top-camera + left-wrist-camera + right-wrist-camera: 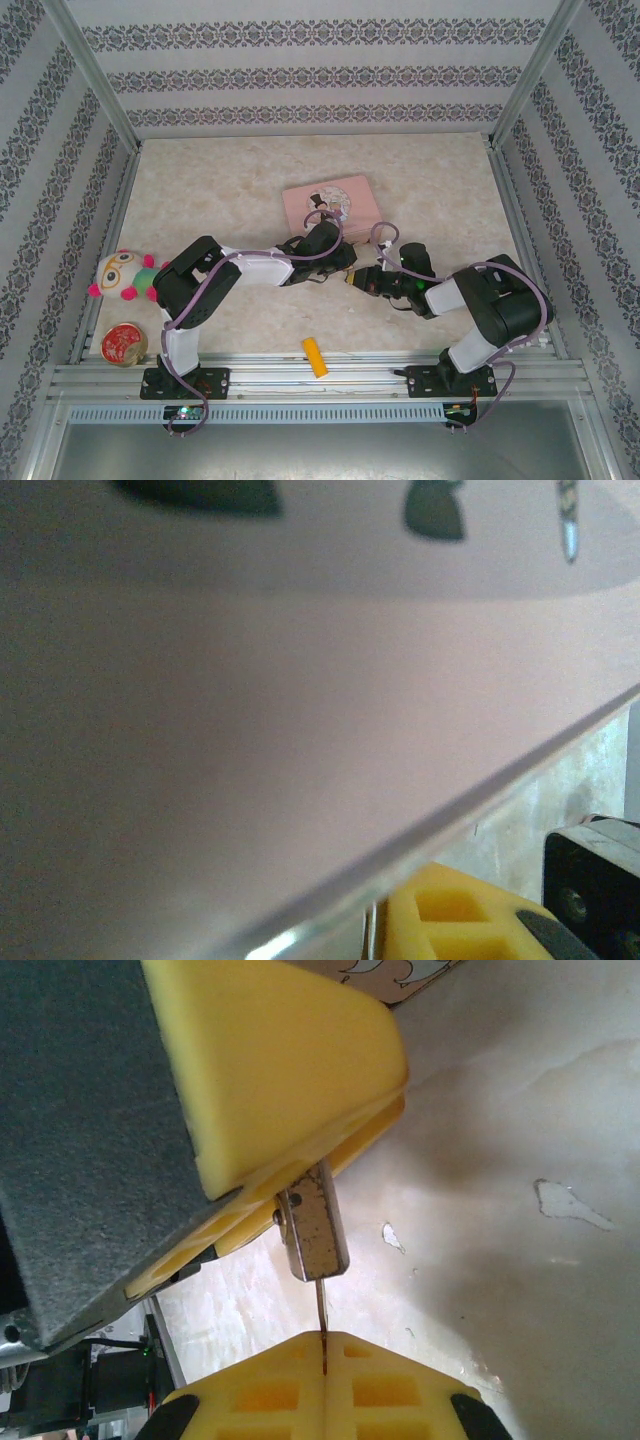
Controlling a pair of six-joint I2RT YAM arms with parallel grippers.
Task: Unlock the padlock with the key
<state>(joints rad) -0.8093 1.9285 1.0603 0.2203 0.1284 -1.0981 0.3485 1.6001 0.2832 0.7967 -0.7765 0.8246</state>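
Between the two claws, just off the near edge of the pink tin (330, 205), the padlock (312, 1230) and key (322, 1320) meet. The left claw (340, 1145) is closed partway around the padlock body, which juts out toward the right claw (325, 1345). The right claw is fully closed on the thin key. The key's tip reaches the padlock's end, apparently entering the keyhole. The shackle is hidden, so I cannot tell whether it has released. Seating and turning the key likely remain.

padlock (313, 1230): top hidden in left tool (300, 1175) | key (321, 1322): mostly hidden in right tool (325, 1360) | tin (250, 730): blurred, cut off by edges
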